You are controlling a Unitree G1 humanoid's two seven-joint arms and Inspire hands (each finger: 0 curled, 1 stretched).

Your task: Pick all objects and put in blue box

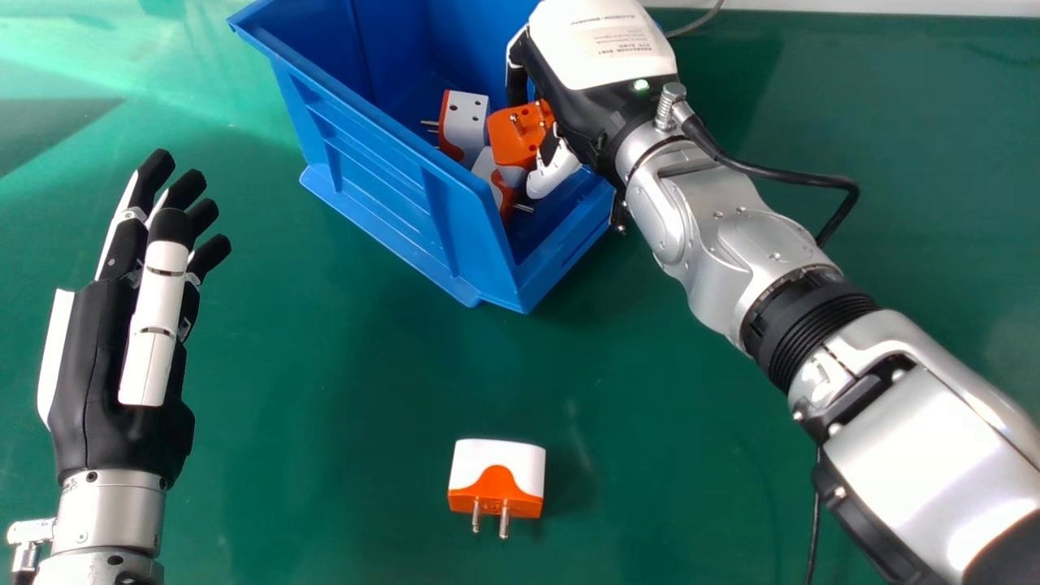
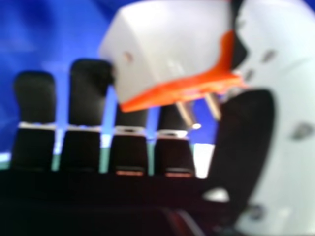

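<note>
So, the left hand (image 1: pixel 154 325) is idle, fingers stretched out loose with nothing in them. Off past those fingertips, to their right, sits the blue box (image 1: pixel 382 195). Inside there's a white-and-orange plug adapter (image 1: pixel 467 118) lying a bit left of the right hand's fingers, pins sideways, and a lower plug adapter (image 1: pixel 502 195) just beside the right thumb (image 1: pixel 555 172).

The last loose one, the plug adapter on the table (image 1: pixel 497 479), is well to the right of the left hand's fingers, pins facing the robot. The held plug adapter (image 1: pixel 516 142) is between the right hand (image 1: pixel 581 106)'s bent fingers and its thumb, inside the box, pins up toward the palm. Looks like a pinch to me, though I can't tell how firm.

Handling-wise, I'd guess light, stiff hard plastic, kinda slick on the white shell, so it could twist out of a fingertip pinch. Pretty tough body, but don't lean on the pins. For the loose one, I'd grab the white sides, thumb opposite fingers, pins kept free.
</note>
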